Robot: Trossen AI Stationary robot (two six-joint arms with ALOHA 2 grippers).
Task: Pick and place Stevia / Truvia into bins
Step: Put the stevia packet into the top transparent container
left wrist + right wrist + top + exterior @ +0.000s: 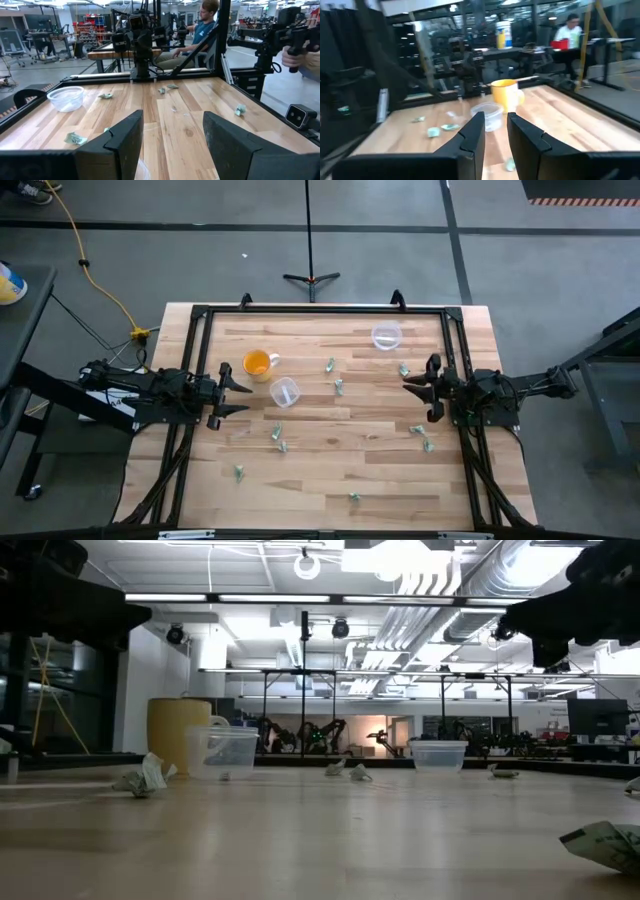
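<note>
1. The tiny green-and-white paper sweetener packets [337, 387] are too small from overhead to read any print or tell which face is up.
2. In the low view, the crumpled packet at the lower right [606, 843] is cut off by the picture's edge.
3. The yellow-orange handled cup [180, 735] stands partly hidden behind the small squarish clear plastic container [223, 752].
4. In the left wrist view, a curved clear rim [143, 171] between the dark fingers [125, 142] is cut off below.
5. The right wrist view is blurred; packets on the wooden counter [570, 120] show only as green smudges.
</note>
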